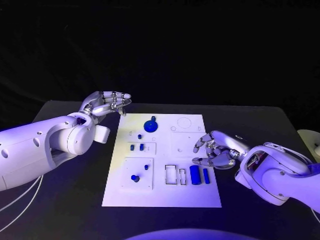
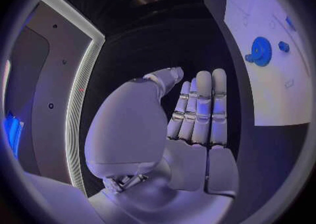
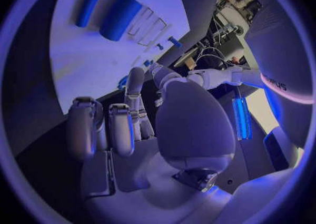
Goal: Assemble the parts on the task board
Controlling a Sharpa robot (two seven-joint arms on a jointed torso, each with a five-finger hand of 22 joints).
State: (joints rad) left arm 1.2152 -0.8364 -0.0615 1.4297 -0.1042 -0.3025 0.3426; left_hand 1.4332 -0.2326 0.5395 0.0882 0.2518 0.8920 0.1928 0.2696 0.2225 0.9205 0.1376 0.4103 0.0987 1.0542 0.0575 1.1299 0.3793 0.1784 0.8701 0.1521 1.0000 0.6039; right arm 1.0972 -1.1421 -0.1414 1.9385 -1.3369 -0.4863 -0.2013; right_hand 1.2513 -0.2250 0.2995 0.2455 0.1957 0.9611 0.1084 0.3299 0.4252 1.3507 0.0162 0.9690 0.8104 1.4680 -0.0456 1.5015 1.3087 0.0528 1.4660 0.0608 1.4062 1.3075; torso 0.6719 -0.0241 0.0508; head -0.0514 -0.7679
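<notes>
Beside the task board [image 1: 162,197] edges — both hands [image 1: 108,103] [image 1: 215,150], fingers empty.

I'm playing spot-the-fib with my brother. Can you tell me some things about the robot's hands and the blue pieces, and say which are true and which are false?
1. The left hand holds a blue piece. False: it holds nothing and sits off the far left corner of the task board.
2. The round blue gear lies on the board's far part. True.
3. The right hand hovers at the board's right edge. True.
4. The right hand grips the two long blue bars. False: they lie on the board, nearer the robot than that hand, untouched.
</notes>
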